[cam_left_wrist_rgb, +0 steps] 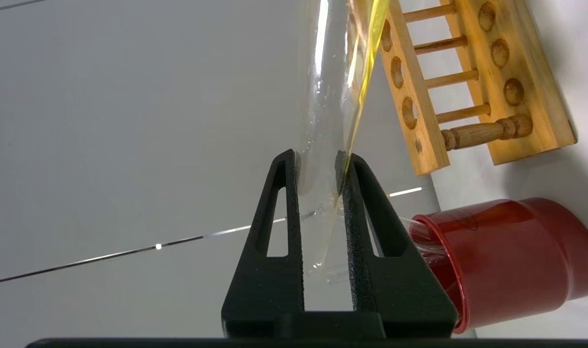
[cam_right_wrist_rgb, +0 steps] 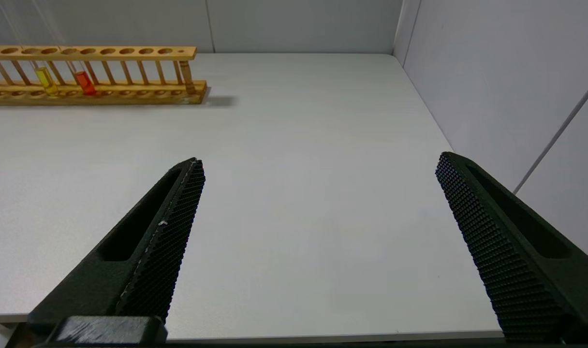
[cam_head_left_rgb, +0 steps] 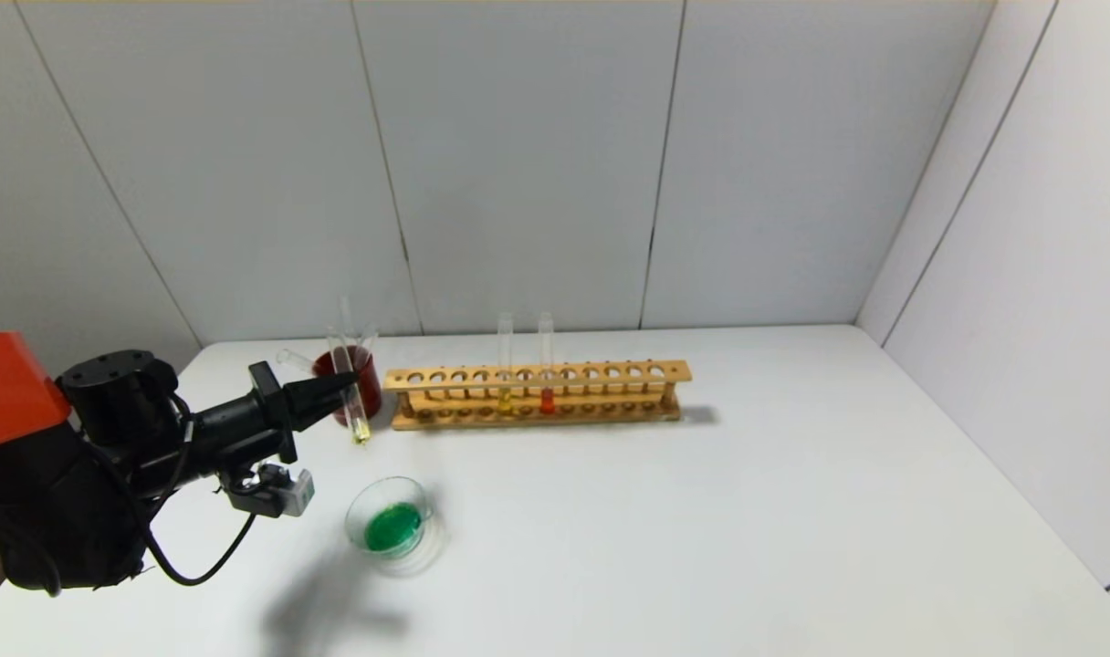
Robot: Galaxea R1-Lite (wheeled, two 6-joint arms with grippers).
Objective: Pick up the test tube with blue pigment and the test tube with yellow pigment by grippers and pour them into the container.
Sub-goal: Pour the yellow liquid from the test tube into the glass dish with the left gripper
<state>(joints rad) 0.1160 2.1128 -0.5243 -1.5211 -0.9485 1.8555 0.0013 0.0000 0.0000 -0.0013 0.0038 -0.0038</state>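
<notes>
Left pincer (cam_head_left_rgb: 343, 386) clenched on the test tube with yellow pigment (cam_head_left_rgb: 351, 397), behind the container (cam_head_left_rgb: 391, 526); next, carry over, tip.

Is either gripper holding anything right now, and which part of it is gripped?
The left gripper is shut on the test tube with yellow pigment, gripping its upper part, above the residue at its bottom. The right gripper is open and empty.
</notes>
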